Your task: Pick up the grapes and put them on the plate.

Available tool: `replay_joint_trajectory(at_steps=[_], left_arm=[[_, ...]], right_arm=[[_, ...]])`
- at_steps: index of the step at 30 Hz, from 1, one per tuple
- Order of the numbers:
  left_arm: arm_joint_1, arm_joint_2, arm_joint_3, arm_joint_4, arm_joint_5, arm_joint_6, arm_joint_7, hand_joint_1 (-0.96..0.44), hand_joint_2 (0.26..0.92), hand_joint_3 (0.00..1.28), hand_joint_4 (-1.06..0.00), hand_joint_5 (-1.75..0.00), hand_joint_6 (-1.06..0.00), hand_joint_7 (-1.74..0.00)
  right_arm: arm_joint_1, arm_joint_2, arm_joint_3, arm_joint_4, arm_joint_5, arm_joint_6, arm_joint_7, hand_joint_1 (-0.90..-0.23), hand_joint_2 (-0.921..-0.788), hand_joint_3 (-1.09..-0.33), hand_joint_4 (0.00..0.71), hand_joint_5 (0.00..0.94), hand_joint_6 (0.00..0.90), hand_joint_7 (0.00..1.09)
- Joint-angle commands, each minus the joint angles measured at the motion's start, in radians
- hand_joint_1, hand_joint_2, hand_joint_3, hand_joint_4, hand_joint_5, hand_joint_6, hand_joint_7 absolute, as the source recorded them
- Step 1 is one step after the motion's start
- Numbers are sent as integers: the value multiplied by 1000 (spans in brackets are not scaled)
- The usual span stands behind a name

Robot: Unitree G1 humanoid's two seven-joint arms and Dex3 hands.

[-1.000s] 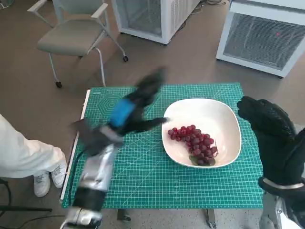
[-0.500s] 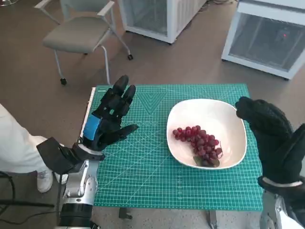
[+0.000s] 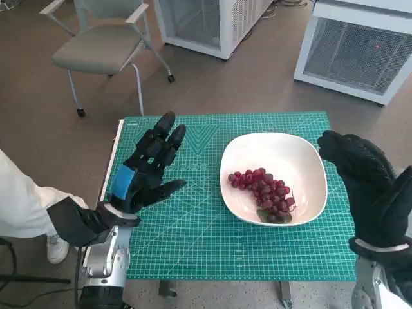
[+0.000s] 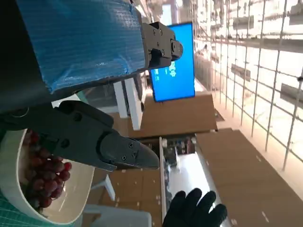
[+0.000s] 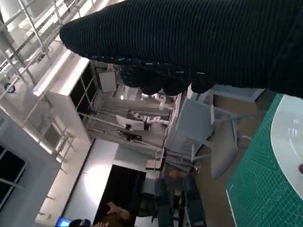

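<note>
Green mat (image 3: 193, 238) with grapes (image 3: 262, 190) on the plate (image 3: 302, 161); left hand (image 3: 147, 168) fingers apart, right hand (image 3: 364, 177) fingers unclear; blue screen (image 4: 174, 71) in both wrist views.

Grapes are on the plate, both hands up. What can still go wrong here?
1. The right hand hangs beside the plate rim; lowering or swinging inward might knock it.
2. The grapes lie toward the plate's near edge, so a bump may spill them.
3. The left hand, open above the mat, could sweep toward the plate.
</note>
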Motion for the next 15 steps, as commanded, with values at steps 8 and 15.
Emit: replay_joint_trajectory(at_steps=[8,15], left_arm=[[33,4,-3,-36,2,-8,7,-378,921,19,-86,-1,-165,0],[37,7,-4,-40,0,-4,1,-387,921,24,-86,-1,-169,-3]], right_arm=[[-2,-8,2,16,8,17,15,-498,-921,-561,436,502,200,905],[-5,-9,2,15,9,20,19,-499,-921,-560,439,505,200,905]])
